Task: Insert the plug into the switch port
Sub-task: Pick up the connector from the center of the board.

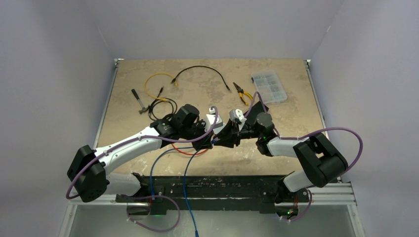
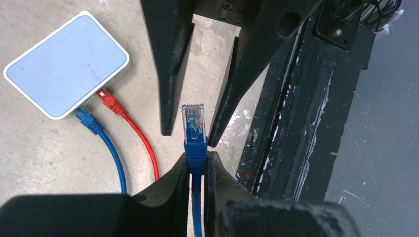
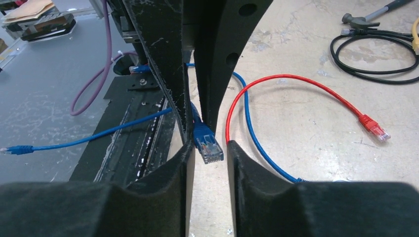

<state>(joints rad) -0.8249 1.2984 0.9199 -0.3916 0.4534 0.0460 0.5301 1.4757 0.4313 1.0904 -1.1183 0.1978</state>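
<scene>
My left gripper [image 2: 197, 158] is shut on the blue boot of a blue cable. Its clear-tipped plug [image 2: 193, 121] sticks out past my fingertips. My right gripper [image 3: 207, 148] is open, with the same plug [image 3: 207, 144] between its fingers; a gap shows on each side. The right gripper's fingers [image 2: 170, 74] also show from the left wrist, straddling the plug. The white switch [image 2: 66, 64] lies flat on the table to the left, with a blue plug [image 2: 86, 118] and a red plug [image 2: 111, 102] sitting in its ports. In the top view both grippers [image 1: 217, 139] meet mid-table; the switch is partly hidden there.
The red cable's free plug [image 3: 374, 127] lies on the table. A black cable coil [image 3: 375, 54] and a hammer [image 3: 363, 19] lie further off. Pliers [image 1: 242, 93], a clear compartment box [image 1: 269, 87] and a yellow cable [image 1: 158, 81] lie at the back. A black rail [image 1: 212, 187] runs along the front edge.
</scene>
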